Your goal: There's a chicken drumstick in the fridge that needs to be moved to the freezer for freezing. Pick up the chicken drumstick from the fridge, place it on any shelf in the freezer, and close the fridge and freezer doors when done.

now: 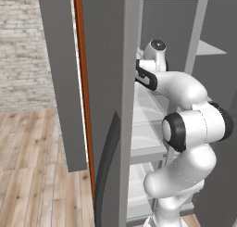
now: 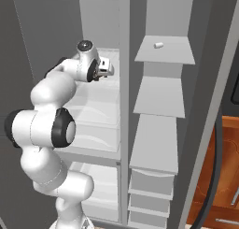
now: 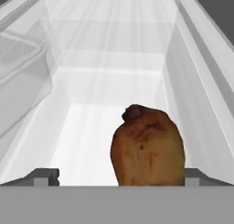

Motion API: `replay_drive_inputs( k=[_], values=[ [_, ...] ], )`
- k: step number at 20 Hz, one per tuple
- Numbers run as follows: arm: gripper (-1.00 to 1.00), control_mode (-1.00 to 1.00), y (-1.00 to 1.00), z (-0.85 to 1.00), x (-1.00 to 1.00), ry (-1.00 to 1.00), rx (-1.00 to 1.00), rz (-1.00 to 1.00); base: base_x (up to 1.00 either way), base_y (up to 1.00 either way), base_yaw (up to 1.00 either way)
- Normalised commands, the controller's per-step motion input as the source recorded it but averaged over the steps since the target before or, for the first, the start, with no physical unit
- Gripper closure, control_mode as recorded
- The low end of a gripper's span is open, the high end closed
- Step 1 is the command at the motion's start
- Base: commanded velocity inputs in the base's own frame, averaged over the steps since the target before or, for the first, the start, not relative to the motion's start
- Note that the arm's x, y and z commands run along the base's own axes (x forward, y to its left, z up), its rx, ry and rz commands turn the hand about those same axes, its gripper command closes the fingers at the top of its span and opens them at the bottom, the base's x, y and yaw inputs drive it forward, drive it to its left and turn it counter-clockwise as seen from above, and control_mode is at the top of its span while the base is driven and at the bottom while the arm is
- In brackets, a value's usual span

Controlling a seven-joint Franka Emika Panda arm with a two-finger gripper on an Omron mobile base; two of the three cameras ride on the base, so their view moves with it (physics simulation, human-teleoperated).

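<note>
The chicken drumstick (image 3: pixel 147 147), a reddish-brown lump, lies on a clear glass shelf of the fridge (image 2: pixel 95 104), close in front of the hand. My gripper (image 3: pixel 119 176) is open. The drumstick sits between the spread fingertips, close to the right fingertip (image 3: pixel 193 176) and well apart from the left one. In the right base view the gripper (image 2: pixel 106 67) reaches into the upper part of the fridge. The freezer's opaque pale-grey shelf (image 2: pixel 161 97) is to the right of the divider. The fridge door (image 1: pixel 104 82) and the freezer door (image 2: pixel 217 83) both stand open.
A small white object (image 2: pixel 158 45) lies on the top freezer shelf. Translucent drawers (image 2: pixel 95 130) sit below the gripper in the fridge. The grey centre divider (image 2: pixel 124 106) separates the two compartments. A clear bin (image 3: pixel 20 72) is at the left of the hand view.
</note>
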Motion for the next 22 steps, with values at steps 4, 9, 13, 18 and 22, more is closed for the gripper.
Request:
replay_drive_inputs(
  k=[4,9,13,18,22],
  values=[
    [-1.00,-1.00,-0.05,-0.24,0.35,0.06,0.00,0.00,0.00,0.00,0.00],
    [-1.00,-1.00,-0.05,-0.41,0.22,0.11,0.00,0.00,0.00,0.00,0.00],
    [1.00,-1.00,0.00,-0.80,-0.46,0.04,0.00,0.02,0.00,0.00,0.00],
    [1.00,-1.00,0.21,-0.77,-0.83,0.00,-0.03,0.02,0.00,0.00,0.00],
    [1.00,-1.00,0.01,-0.32,-0.54,-0.01,0.00,0.03,0.00,0.00,0.00]
  ],
)
